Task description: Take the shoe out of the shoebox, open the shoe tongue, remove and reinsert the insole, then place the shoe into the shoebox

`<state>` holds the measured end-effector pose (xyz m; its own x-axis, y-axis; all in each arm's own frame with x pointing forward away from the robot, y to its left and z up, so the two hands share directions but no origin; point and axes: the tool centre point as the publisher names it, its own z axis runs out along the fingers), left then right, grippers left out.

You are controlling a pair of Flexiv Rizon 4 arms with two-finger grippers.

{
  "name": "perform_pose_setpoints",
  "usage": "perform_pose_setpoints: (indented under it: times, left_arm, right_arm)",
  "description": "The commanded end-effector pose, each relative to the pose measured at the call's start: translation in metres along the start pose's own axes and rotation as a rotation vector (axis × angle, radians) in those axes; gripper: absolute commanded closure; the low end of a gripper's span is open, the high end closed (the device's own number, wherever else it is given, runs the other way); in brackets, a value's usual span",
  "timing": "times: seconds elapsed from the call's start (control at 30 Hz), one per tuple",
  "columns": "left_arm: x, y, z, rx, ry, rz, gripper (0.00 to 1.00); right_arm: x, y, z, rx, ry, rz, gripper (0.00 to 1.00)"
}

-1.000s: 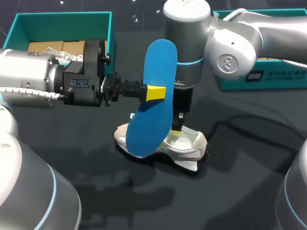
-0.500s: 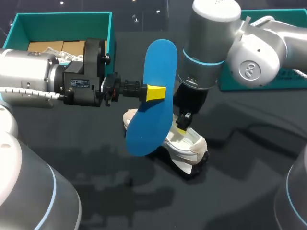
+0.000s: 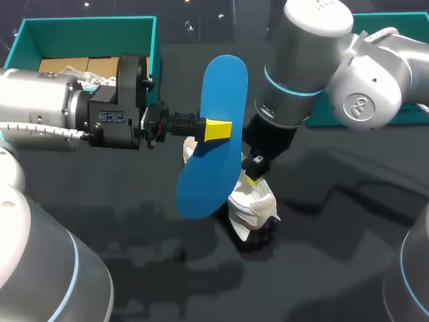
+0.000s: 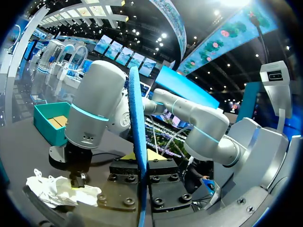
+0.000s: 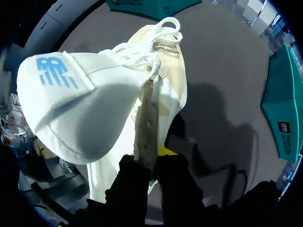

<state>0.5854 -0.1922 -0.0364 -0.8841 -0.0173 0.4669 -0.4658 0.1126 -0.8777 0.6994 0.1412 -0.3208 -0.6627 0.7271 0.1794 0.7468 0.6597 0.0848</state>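
Observation:
My left gripper (image 3: pixel 216 129) is shut on a blue insole (image 3: pixel 209 174) and holds it upright above the table's middle. In the left wrist view the insole (image 4: pixel 136 142) stands edge-on between the fingers. Below and behind it lies the white shoe (image 3: pixel 251 204), partly hidden by the insole. My right gripper (image 3: pixel 253 176) comes down from the right and is shut on the shoe's upper edge. In the right wrist view the gripper (image 5: pixel 150 163) pinches the shoe's eyelet flap (image 5: pixel 147 118), with the tongue (image 5: pixel 80 109) folded out to one side. The shoe (image 4: pixel 61 191) also shows ahead of my left gripper.
A teal shoebox (image 3: pixel 87 21) with paper inside stands at the back left, behind my left arm. Another teal box part (image 3: pixel 395 23) sits at the back right, behind my right arm. The dark table (image 3: pixel 335 255) spreads in front of the shoe.
My right arm has twisted nearly in place and turned the shoe with it, so the shoe now sits more end-on and nearer the front. My left arm and the insole have stayed put.

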Motion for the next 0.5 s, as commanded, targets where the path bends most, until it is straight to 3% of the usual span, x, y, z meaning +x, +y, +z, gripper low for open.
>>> perform_pose_setpoints:
  times: [0.03, 0.5]
  left_arm:
    - [-0.0007, 0.0008, 0.0023, 0.002, 0.000, 0.001, 1.00]
    - [-0.0007, 0.0008, 0.0023, 0.002, 0.000, 0.001, 1.00]
  right_arm:
    - [0.0037, -0.0154, -0.0023, -0.113, -0.028, 0.256, 1.00]
    - [0.0031, -0.0215, 0.0065, -0.188, -0.032, 0.415, 1.00]
